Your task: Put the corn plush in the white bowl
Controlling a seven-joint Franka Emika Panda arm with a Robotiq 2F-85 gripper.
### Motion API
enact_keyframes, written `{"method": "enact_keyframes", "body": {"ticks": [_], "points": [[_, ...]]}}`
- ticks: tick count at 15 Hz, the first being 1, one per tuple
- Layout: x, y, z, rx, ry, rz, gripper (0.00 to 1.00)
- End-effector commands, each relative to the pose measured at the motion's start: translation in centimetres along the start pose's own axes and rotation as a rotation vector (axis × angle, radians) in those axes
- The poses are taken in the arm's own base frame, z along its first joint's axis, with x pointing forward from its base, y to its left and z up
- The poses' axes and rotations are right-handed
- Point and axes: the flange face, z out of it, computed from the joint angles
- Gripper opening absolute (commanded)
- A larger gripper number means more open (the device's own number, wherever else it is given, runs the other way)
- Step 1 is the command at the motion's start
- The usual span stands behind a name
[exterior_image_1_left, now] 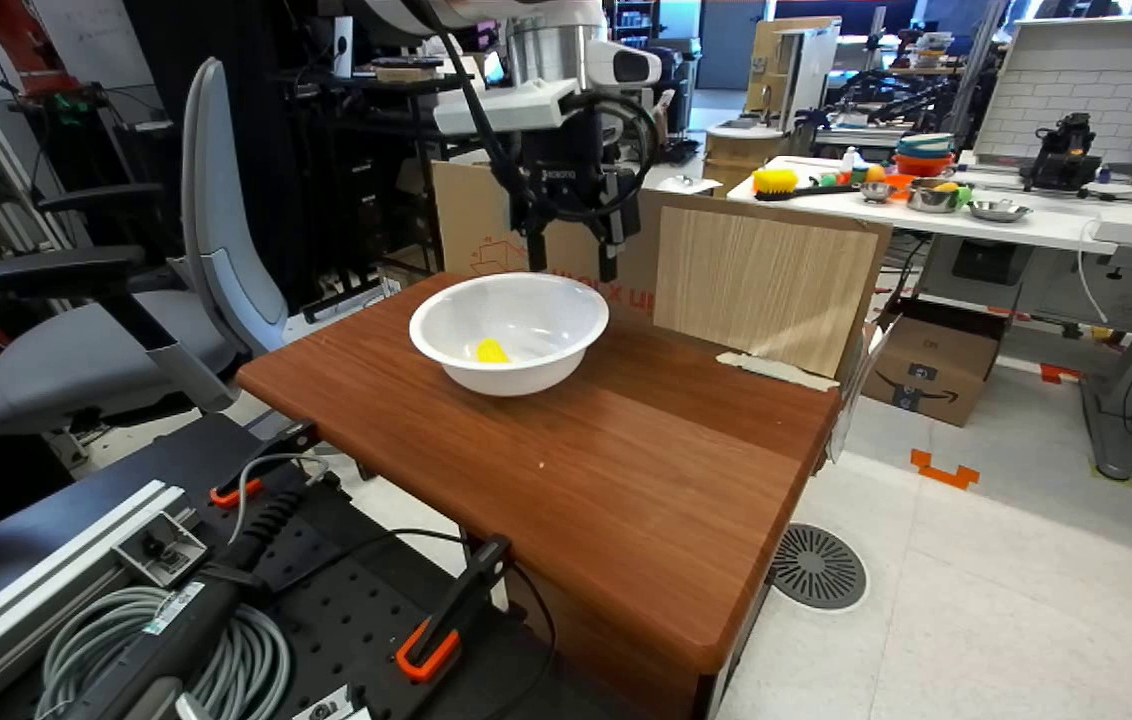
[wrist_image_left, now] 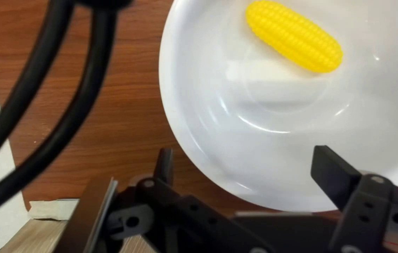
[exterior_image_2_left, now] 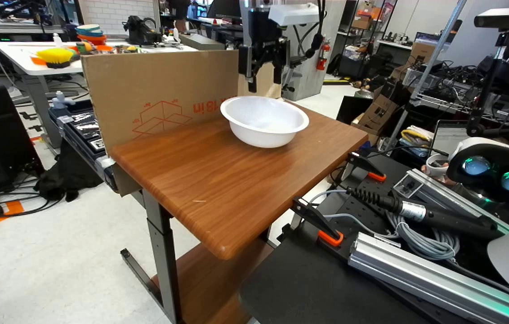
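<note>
The yellow corn plush lies inside the white bowl on the bowl's bottom. In the wrist view the corn shows whole, lying at a slant in the bowl. In an exterior view the bowl stands upright on the table and its near wall hides the corn. My gripper is above the bowl's back rim, apart from it; it also shows in an exterior view. In the wrist view the gripper has its fingers wide apart with nothing between them.
The brown table has cardboard standing along its back edge, with a wood-look panel there. Black clamps with orange pads grip the black cart's edge. A black cart with cables and a metal rail stands in front.
</note>
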Motion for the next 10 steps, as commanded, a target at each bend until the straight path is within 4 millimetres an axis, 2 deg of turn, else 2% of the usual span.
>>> {"method": "enact_keyframes", "body": {"ticks": [1, 3, 10], "points": [[-0.3, 0.4, -0.8, 0.001, 0.008, 0.001, 1.00], [-1.0, 0.8, -1.7, 0.002, 0.016, 0.003, 1.00], [-1.4, 0.8, -1.4, 0.002, 0.007, 0.001, 1.00]]}}
